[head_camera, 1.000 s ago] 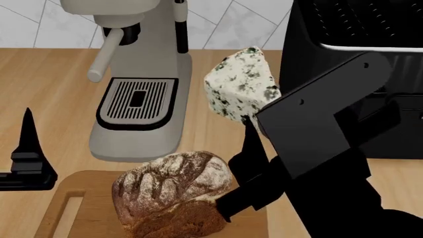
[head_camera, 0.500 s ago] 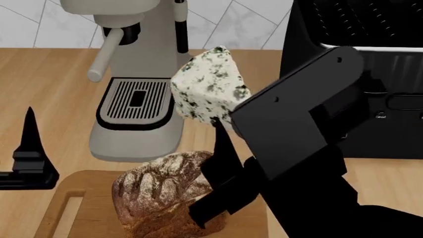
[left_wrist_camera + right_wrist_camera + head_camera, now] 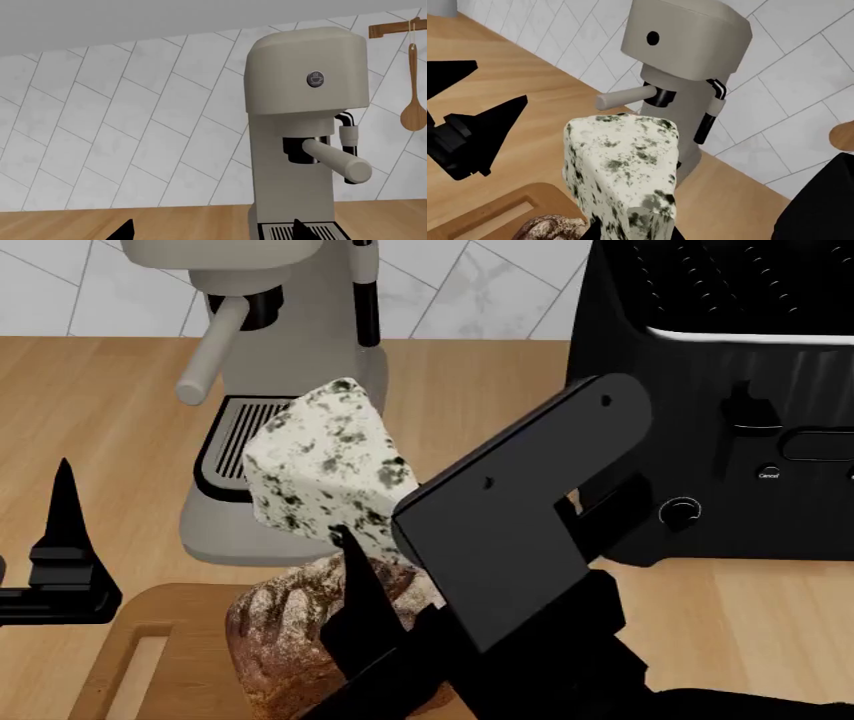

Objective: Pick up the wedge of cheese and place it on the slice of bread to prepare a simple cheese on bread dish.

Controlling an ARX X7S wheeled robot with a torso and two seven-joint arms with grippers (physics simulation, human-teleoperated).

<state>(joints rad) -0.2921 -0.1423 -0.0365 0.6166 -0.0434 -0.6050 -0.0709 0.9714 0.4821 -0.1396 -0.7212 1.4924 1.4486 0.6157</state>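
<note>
Cream-white and speckled, the wedge of cheese (image 3: pixel 324 468) is up in the air, pinched in our right gripper (image 3: pixel 358 540), just above the slice of bread (image 3: pixel 300 645) on the wooden cutting board (image 3: pixel 147 660). At ten o'clock from the cheese stands the beige coffee machine (image 3: pixel 287 360). Our left gripper (image 3: pixel 60 550) waits at nine o'clock with its fingers spread apart, holding nothing.

The counter is seen from above and forward by the head camera. The espresso machine (image 3: pixel 303 130) is faced level and near by the left wrist camera, and viewed obliquely downward past the wedge of cheese (image 3: pixel 620 170) by the right wrist camera; it is shared by all three views.
</note>
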